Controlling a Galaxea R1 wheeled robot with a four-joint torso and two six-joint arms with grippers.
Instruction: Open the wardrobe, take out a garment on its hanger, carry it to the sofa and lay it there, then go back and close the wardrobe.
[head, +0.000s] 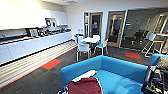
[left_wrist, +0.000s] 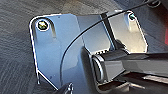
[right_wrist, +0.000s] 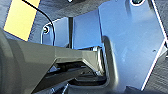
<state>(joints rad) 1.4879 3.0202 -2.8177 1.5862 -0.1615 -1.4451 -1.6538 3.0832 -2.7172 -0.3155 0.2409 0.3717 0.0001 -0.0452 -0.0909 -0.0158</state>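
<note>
The bright blue sofa (head: 120, 72) stands close in front of me, in the lower middle of the head view. The garment (head: 85, 87), dark red with a white sleeve spread toward the backrest, lies on the sofa's seat near its left arm. A black bag with things in it (head: 151, 83) shows at the lower right, beside the sofa's right end. In the wrist views, dark carpet lies beneath each arm's plate.
A long white counter (head: 35, 43) runs along the left wall. A white round table with white chairs (head: 88, 43) stands behind the sofa. Red carpet patches (head: 51, 63) lie on the floor. Wooden doors (head: 115, 28) are at the back, and a high stool (head: 151, 43) at the right.
</note>
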